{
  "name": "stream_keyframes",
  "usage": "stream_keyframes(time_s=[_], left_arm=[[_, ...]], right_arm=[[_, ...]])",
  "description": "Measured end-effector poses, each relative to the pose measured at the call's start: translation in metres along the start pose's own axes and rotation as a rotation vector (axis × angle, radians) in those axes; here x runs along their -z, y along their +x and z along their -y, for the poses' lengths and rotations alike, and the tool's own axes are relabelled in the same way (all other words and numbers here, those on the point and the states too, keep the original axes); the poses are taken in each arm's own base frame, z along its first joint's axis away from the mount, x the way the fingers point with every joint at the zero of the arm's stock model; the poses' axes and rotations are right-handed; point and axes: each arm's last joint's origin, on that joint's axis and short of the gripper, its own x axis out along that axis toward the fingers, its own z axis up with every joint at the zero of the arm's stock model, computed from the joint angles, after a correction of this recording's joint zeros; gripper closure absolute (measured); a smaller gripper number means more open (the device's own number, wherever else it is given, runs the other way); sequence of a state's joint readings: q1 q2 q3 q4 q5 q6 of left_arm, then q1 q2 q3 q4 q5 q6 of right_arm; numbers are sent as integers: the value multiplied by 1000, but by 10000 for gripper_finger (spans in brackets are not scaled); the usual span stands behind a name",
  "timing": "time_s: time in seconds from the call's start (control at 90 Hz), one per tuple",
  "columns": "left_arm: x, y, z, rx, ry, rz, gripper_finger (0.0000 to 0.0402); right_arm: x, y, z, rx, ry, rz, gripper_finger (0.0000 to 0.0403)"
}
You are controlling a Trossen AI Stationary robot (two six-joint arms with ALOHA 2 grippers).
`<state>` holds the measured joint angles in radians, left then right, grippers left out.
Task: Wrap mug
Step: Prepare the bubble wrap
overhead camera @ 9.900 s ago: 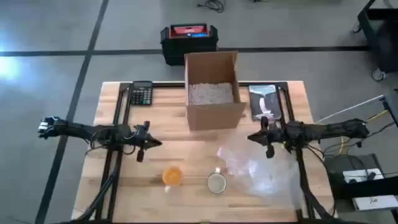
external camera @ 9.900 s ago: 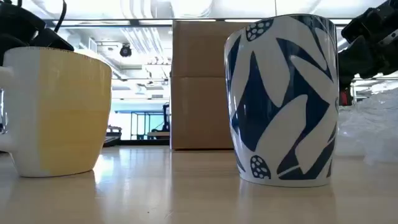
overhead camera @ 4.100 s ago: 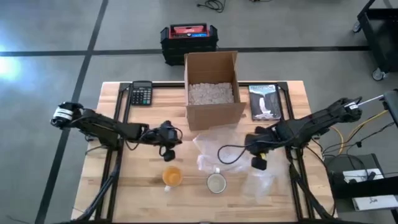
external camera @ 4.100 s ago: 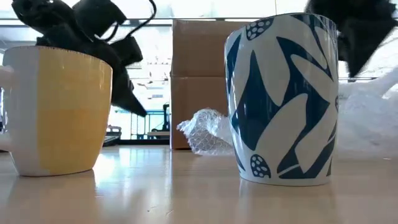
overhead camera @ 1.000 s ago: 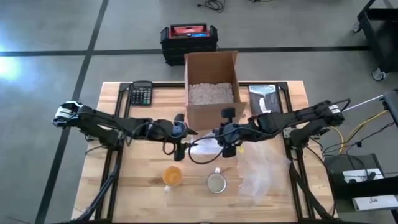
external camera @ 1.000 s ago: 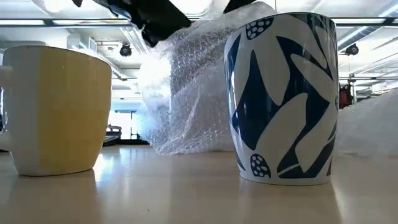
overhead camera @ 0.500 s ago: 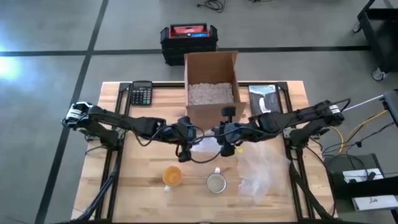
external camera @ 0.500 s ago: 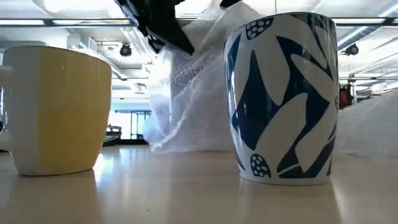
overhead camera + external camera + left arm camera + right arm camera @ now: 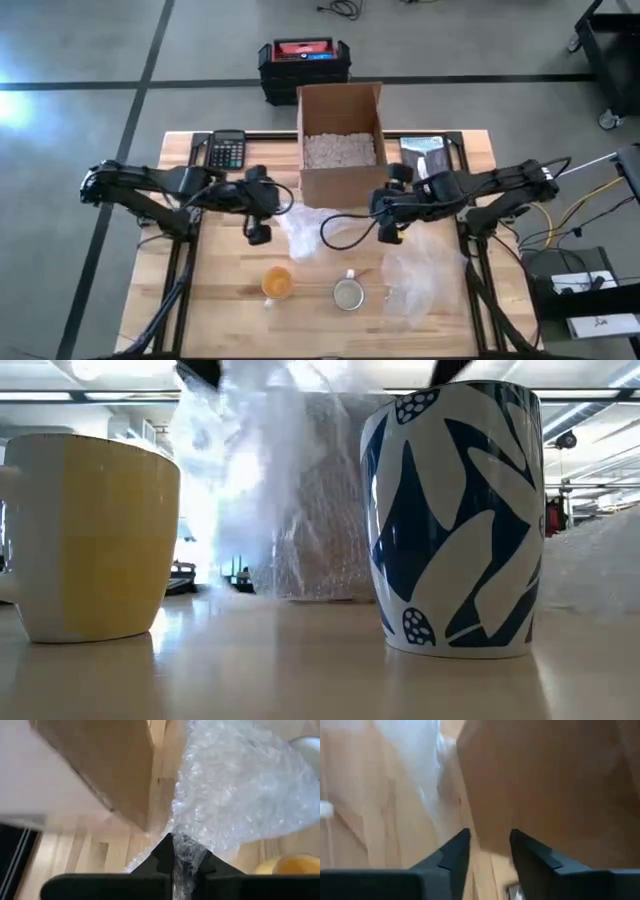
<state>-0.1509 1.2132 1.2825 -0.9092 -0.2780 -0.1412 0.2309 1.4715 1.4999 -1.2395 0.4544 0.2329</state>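
Observation:
A blue-and-white mug [image 9: 348,293] [image 9: 455,520] and a yellow mug [image 9: 277,283] [image 9: 95,540] stand near the table's front edge. Behind them a sheet of clear bubble wrap [image 9: 303,238] [image 9: 290,510] hangs like a curtain, its lower edge on the table. My left gripper [image 9: 257,236] [image 9: 182,855] is shut on the wrap's left end. My right gripper [image 9: 386,234] [image 9: 490,845] stands open to the right of the sheet, with nothing between its fingers, facing the cardboard box. My left gripper pinches a bunched-up bit of the bubble wrap's edge [image 9: 183,849] between its two fingers. How many layers are in the hold cannot be told. The sheet spreads out beyond the fingers toward the table's right, and its lower part rests on the table.
An open cardboard box [image 9: 341,145] of white filler stands at the table's far middle. A calculator [image 9: 227,151] lies at the far left and a dark booklet [image 9: 425,163] at the far right. A second heap of bubble wrap [image 9: 418,282] lies at the near right.
My left gripper has gone toward the table's left edge with the wrap's end, and the sheet has spread out wider behind the mugs. My right gripper has drawn off toward the right edge, away from the sheet it was at before.

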Motion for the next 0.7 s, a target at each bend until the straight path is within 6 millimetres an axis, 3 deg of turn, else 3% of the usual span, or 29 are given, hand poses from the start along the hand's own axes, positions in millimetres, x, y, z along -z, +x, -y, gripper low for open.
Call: stream_keyframes(time_s=[0.233, 0.489, 0.589, 0.7], left_arm=[[6, 1, 0, -1, -4, -11, 401], [10, 8, 1, -5, 6, -45, 401], [10, 8, 1, -5, 8, -49, 401], [11, 6, 0, -7, 12, -61, 401]], right_arm=[[20, 53, -26, -111, -72, -23, 197], [30, 88, -45, -263, -61, 65, 178], [39, 92, -45, -274, -89, 5, 181], [38, 69, -37, -367, -42, -44, 190]])
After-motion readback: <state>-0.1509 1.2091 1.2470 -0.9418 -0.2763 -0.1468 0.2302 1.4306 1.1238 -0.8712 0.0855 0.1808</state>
